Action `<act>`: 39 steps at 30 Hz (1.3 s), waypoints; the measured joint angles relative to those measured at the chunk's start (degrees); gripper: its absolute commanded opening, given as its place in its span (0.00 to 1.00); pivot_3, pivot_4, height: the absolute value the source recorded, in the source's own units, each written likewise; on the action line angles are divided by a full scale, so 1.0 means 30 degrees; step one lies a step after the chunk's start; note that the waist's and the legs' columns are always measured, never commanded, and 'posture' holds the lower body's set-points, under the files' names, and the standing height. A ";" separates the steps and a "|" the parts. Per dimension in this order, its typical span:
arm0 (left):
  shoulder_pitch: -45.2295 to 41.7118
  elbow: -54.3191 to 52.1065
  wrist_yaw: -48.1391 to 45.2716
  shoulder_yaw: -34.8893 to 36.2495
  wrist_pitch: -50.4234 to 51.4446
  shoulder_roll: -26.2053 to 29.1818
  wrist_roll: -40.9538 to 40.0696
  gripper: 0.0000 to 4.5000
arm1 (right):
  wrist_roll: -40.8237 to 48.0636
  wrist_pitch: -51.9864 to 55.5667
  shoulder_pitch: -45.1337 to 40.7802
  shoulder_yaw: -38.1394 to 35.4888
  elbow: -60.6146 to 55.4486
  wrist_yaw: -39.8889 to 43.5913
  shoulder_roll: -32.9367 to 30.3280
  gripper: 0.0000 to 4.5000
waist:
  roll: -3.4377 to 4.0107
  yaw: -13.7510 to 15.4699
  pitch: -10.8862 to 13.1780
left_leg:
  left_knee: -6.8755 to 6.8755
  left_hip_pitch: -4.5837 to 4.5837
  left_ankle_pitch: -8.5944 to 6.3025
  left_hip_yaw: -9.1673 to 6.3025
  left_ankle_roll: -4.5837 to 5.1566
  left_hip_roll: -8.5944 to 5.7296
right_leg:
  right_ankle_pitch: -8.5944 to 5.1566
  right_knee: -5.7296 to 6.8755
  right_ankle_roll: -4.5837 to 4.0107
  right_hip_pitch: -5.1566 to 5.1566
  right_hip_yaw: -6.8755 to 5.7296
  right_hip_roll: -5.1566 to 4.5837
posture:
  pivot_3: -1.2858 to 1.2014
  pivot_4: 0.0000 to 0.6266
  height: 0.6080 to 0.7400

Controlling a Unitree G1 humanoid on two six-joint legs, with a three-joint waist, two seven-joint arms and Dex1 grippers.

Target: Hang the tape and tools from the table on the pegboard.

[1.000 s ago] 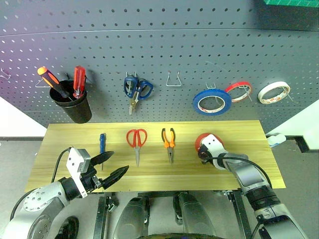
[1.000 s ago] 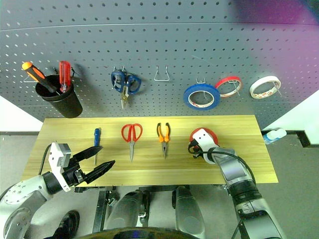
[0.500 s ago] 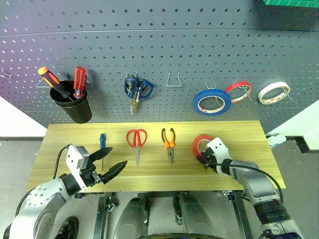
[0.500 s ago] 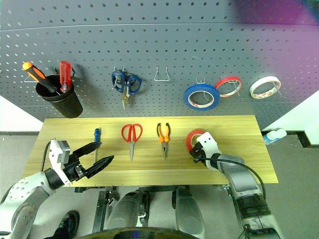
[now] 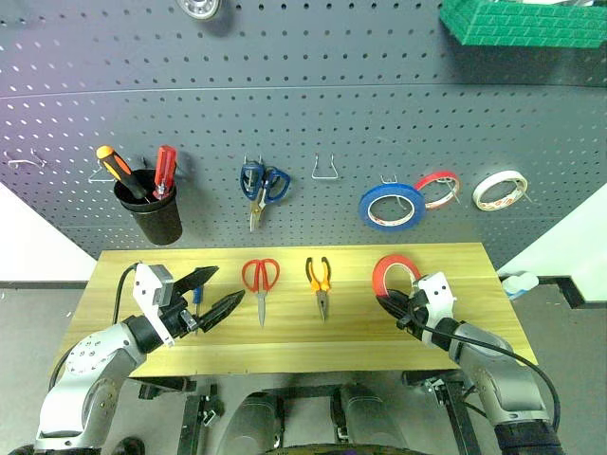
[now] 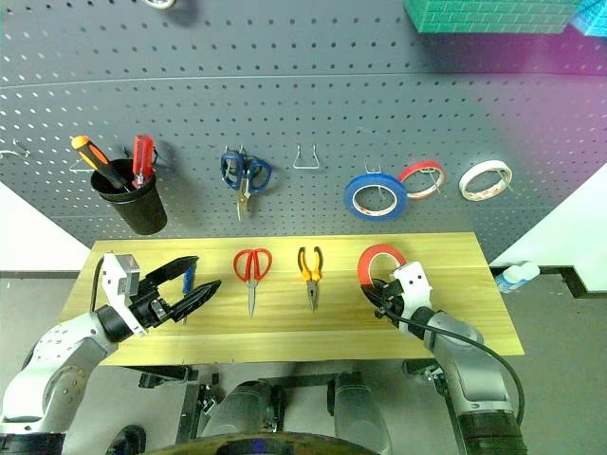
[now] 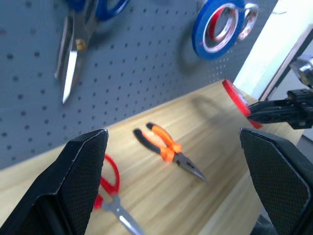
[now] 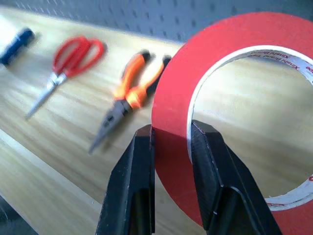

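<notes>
While my right end effector (image 5: 392, 305) pinches red tape (image 5: 395, 275) upright, lower right of frame above tabletop (image 5: 285, 332), my left end effector (image 5: 211, 293) gapes empty, lower left. Pliers (image 5: 319, 281), red scissors (image 5: 260, 282), blue screwdriver (image 6: 188, 281) lie centre-left below pegboard (image 5: 303, 104).

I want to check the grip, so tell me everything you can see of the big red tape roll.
The wide, thin red ring of tape has a white inner liner with small print. It stands upright on edge, lifted above the light wood table, with the right gripper shut on its wall, one black finger outside, one inside the ring.
</notes>
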 measured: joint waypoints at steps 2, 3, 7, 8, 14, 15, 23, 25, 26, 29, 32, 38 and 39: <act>-0.0239 0.0257 -0.0020 -0.0107 -0.0297 -0.0175 0.0210 1.00 | 0.0532 -0.0096 -0.0027 -0.0304 -0.0254 -0.0169 0.0437 0.15 | 0.0009 -0.0018 -0.0096 | 0.0001 0.0113 0.0001 0.0004 0.0000 0.0000 | -0.0004 -0.0008 0.0000 0.0111 0.0007 -0.0001 | 0.50 0.00 0.95; -0.0408 0.0450 -0.0021 -0.0222 -0.0380 -0.0258 0.0287 1.00 | 0.0669 -0.0197 -0.0049 -0.0429 -0.0289 -0.0274 0.0563 0.15 | 0.0005 -0.0027 -0.0118 | 0.0001 0.0209 0.0001 0.0010 0.0000 0.0001 | -0.0009 -0.0010 0.0000 0.0199 0.0016 0.0000 | 0.49 0.00 0.95; -0.0725 0.1059 -0.0053 -0.0541 -0.0911 -0.0651 0.0613 1.00 | 0.1027 -0.0814 -0.0130 -0.0758 -0.0309 -0.0513 0.0702 0.15 | 0.0017 -0.0056 -0.0301 | 0.0018 0.0256 0.0002 0.0013 0.0004 0.0008 | -0.0038 -0.0025 -0.0039 0.0257 0.0016 0.0006 | 0.49 0.00 0.95; -0.0748 0.1156 -0.0056 -0.0570 -0.1025 -0.0679 0.0673 1.00 | 0.1124 -0.0980 -0.0155 -0.0871 -0.0310 -0.0581 0.0795 0.15 | 0.0013 -0.0057 -0.0329 | 0.0018 0.0256 0.0002 0.0012 0.0005 0.0010 | -0.0015 -0.0020 0.0003 0.0254 0.0017 0.0010 | 0.49 0.00 0.95; -0.1493 0.1731 -0.0083 -0.0655 -0.1508 -0.0984 0.1061 1.00 | 0.1647 -0.1721 -0.0070 -0.1593 -0.0310 -0.1009 0.1105 0.15 | 0.0040 -0.0048 -0.0515 | 0.0016 0.0242 0.0002 0.0012 0.0006 0.0011 | -0.0012 -0.0007 0.0011 0.0237 0.0018 0.0014 | 0.48 0.00 0.95; -0.1587 0.1846 -0.0099 -0.0663 -0.1552 -0.0987 0.1115 1.00 | 0.1650 -0.1824 0.0044 -0.1653 -0.0310 -0.1140 0.1137 0.15 | 0.0050 -0.0056 -0.0554 | 0.0016 0.0243 0.0001 0.0012 0.0006 0.0011 | -0.0012 -0.0007 0.0011 0.0237 0.0019 0.0013 | 0.48 0.00 0.95; -0.2254 0.2214 -0.0195 -0.0677 -0.1582 -0.1006 0.1146 1.00 | 0.2495 -0.2156 0.1122 -0.2587 -0.1411 -0.1637 0.1292 0.15 | 0.0135 -0.0110 -0.0677 | 0.0027 0.0252 0.0002 0.0014 0.0007 0.0011 | -0.0013 0.0008 0.0012 0.0243 0.0026 0.0019 | 0.47 0.00 0.95; -0.2263 0.2233 -0.0226 -0.0708 -0.1504 -0.1010 0.1121 1.00 | 0.2741 -0.2273 0.1559 -0.2991 -0.1819 -0.1749 0.1291 0.15 | 0.0140 -0.0128 -0.0687 | 0.0027 0.0249 0.0002 0.0015 0.0008 0.0011 | -0.0014 0.0009 0.0014 0.0243 0.0027 0.0021 | 0.47 0.00 0.95; -0.2262 0.2235 -0.0247 -0.0732 -0.1494 -0.1009 0.1121 1.00 | 0.2807 -0.2281 0.1678 -0.3139 -0.1868 -0.1765 0.1291 0.15 | 0.0140 -0.0131 -0.0695 | 0.0028 0.0251 0.0002 0.0015 0.0007 0.0011 | -0.0013 0.0009 0.0014 0.0245 0.0028 0.0021 | 0.47 0.00 0.95; -0.2294 0.2273 -0.0332 -0.0847 -0.1465 -0.1010 0.1121 1.00 | 0.3273 -0.2397 0.1869 -0.3816 -0.1876 -0.2084 0.1374 0.15 | 0.0160 -0.0191 -0.0719 | 0.0036 0.0254 0.0002 0.0024 0.0008 0.0011 | -0.0013 0.0010 0.0013 0.0248 0.0037 0.0021 | 0.47 0.00 0.95; -0.2466 0.2382 -0.0397 -0.1045 -0.1461 -0.1010 0.1124 1.00 | 0.3363 -0.2820 0.1741 -0.4244 -0.1951 -0.2612 0.1538 0.15 | 0.0184 -0.0417 -0.0768 | 0.0037 0.0264 0.0003 0.0024 0.0008 0.0011 | -0.0013 0.0020 0.0013 0.0256 0.0039 0.0024 | 0.46 0.00 0.95; -0.2827 0.2423 -0.0392 -0.1280 -0.1448 -0.1011 0.1123 1.00 | 0.3530 -0.3045 0.0674 -0.4327 -0.2038 -0.3269 0.1599 0.15 | 0.0201 -0.0817 -0.0788 | 0.0038 0.0278 0.0003 0.0031 0.0009 0.0011 | -0.0012 0.0038 0.0015 0.0255 0.0063 0.0041 | 0.47 0.00 0.95; -0.2829 0.2429 -0.0389 -0.1288 -0.1444 -0.1011 0.1122 1.00 | 0.3597 -0.3043 0.0344 -0.4326 -0.2045 -0.3287 0.1590 0.15 | 0.0200 -0.0870 -0.0789 | 0.0037 0.0278 0.0003 0.0030 0.0010 0.0012 | -0.0012 0.0038 0.0016 0.0255 0.0063 0.0042 | 0.47 0.00 0.95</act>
